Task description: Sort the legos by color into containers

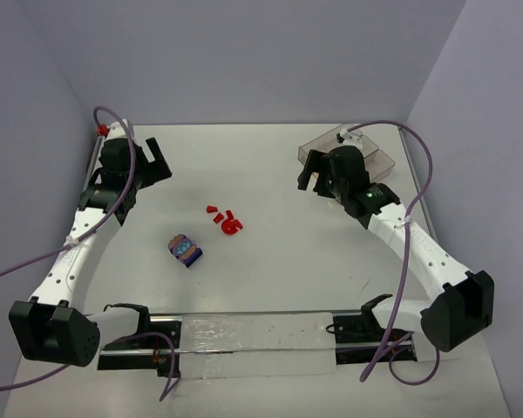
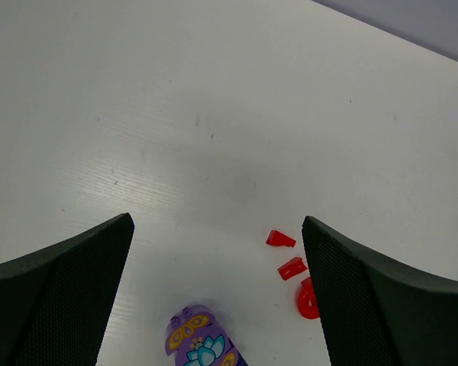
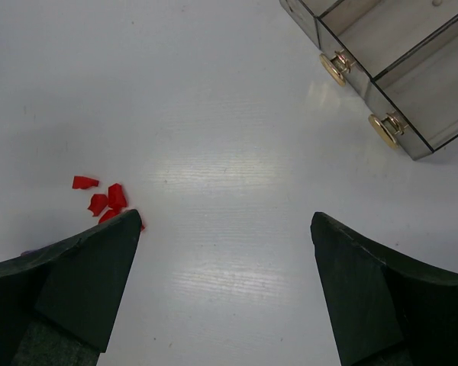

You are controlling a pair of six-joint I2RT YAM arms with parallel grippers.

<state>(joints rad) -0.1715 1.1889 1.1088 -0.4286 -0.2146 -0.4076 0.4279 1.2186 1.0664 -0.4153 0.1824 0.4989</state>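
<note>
Left gripper (image 1: 153, 162): jaws wide apart, empty, hanging above the tabletop (image 1: 279, 270), far-left of the red legos (image 1: 225, 219). Right gripper (image 1: 310, 179): jaws wide apart too, empty, far-right of the red legos. Nothing is picked yet.

The red legos are a loose scatter, some touching, roughly between the two grippers. Purple clump (image 1: 185, 249) sits near-left of the red legos, close but apart. Tray (image 1: 317, 146) is far-right of the red legos, well apart, partly under the right arm. The compartments that show look empty.

Step judged: first pick.
- The left wrist view has the purple clump (image 2: 201, 341) low between its fingers, so the left arm likely suits it.
- The pieces are tiny, so come straight down with one piece centred and the fingertips almost on the tabletop.
- Close slowly.
- For the reds, take the outermost piece first so the neighbours don't get nudged.
- Keep one colour to one compartment.
</note>
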